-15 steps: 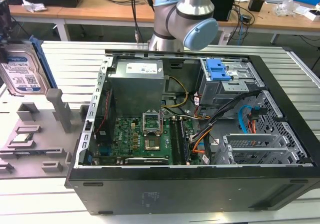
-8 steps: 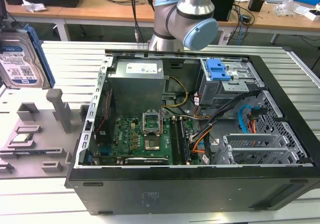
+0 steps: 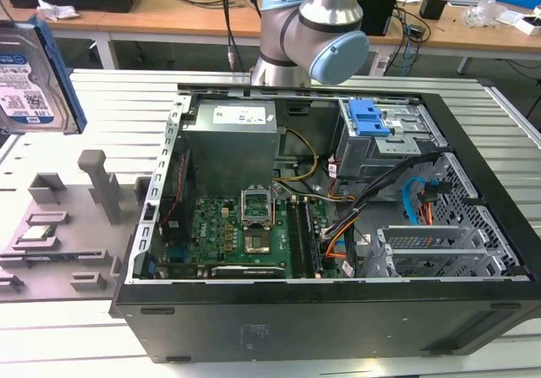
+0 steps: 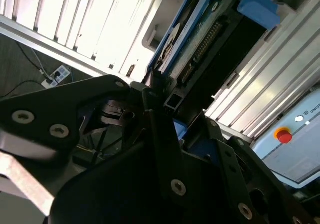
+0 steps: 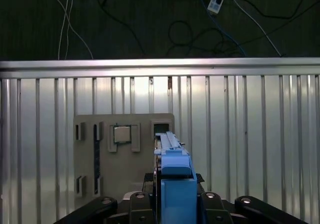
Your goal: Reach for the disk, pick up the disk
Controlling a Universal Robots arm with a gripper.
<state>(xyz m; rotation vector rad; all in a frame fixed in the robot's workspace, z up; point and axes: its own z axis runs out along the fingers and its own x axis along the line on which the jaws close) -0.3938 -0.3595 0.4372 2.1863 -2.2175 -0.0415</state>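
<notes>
Gripper (image 5: 175, 203) clamped across the disk (image 3: 32, 78), held on edge at ten o'clock of the computer case (image 3: 338, 327), apparently to clear the grey fixture (image 3: 59, 226).

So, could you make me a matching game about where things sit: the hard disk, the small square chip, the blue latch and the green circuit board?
Things:
1. disk
2. chip
3. blue latch
4. green circuit board

Places:
A. lying in the grey tray
B. at the bottom of the open computer case
C. upright in the hand, off the table
D. on the drive cage

Pairs: 1-C, 2-A, 3-D, 4-B
</notes>
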